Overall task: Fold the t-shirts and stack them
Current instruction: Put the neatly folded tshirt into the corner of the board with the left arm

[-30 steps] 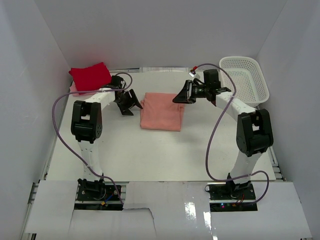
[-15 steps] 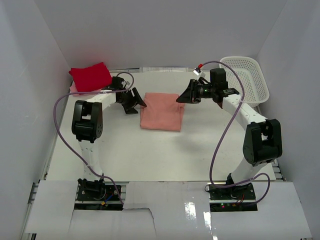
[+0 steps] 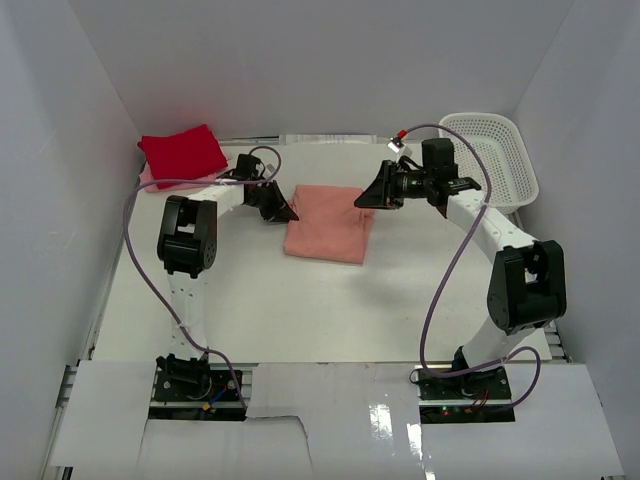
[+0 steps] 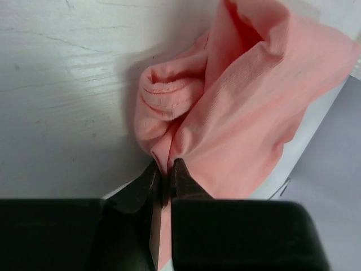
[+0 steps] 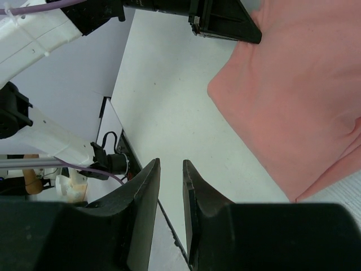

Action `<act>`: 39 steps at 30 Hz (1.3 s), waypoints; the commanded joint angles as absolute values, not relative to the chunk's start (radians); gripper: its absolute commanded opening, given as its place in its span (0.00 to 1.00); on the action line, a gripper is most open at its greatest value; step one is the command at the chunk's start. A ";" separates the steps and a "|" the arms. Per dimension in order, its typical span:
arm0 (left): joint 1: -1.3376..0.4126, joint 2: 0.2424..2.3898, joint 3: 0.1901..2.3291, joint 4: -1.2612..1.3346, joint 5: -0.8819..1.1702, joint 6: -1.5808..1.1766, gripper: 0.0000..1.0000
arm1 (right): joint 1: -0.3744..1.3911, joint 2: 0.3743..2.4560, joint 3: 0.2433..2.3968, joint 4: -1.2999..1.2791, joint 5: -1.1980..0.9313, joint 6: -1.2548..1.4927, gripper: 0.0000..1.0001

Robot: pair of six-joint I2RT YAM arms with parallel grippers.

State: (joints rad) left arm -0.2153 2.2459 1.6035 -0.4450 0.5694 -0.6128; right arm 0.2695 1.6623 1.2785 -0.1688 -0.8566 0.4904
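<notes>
Top external view: we are seeing the red shirt [image 3: 181, 154] lying behind and to the left of the left gripper [image 3: 283, 210], whose fingers are pinching the bunched left edge of the salmon-pink shirt [image 3: 328, 222]. That shirt is lying between both grippers. The right gripper [image 3: 368, 197] is hovering by its right edge, fingers slightly apart, holding nothing.
</notes>
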 commanded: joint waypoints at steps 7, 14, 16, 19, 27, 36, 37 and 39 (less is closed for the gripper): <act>-0.221 2.361 1.637 -0.566 0.502 -0.566 0.00 | 0.258 1.528 1.255 -0.183 -0.896 0.488 0.30; -0.161 2.350 1.874 -0.687 0.456 -0.487 0.00 | 0.258 1.473 1.195 -0.235 -0.835 0.437 0.30; -0.146 2.355 1.949 -0.721 0.417 -0.457 0.00 | 0.258 1.465 1.155 -0.230 -0.822 0.434 0.30; -0.106 2.381 2.106 -0.791 0.385 -0.423 0.00 | 0.259 1.457 1.109 -0.225 -0.828 0.436 0.30; 0.046 2.434 2.309 -0.851 0.492 -0.459 0.00 | 0.261 1.419 1.077 -0.282 -0.811 0.402 0.30; 0.095 2.394 2.284 -0.637 0.632 -0.518 0.00 | 0.262 1.408 1.060 -0.298 -0.804 0.396 0.30; 0.103 2.401 2.296 -0.614 0.643 -0.532 0.00 | 0.264 1.405 1.057 -0.295 -0.804 0.396 0.30; 0.123 2.424 2.318 -0.601 0.670 -0.551 0.00 | 0.265 1.401 1.048 -0.298 -0.804 0.396 0.30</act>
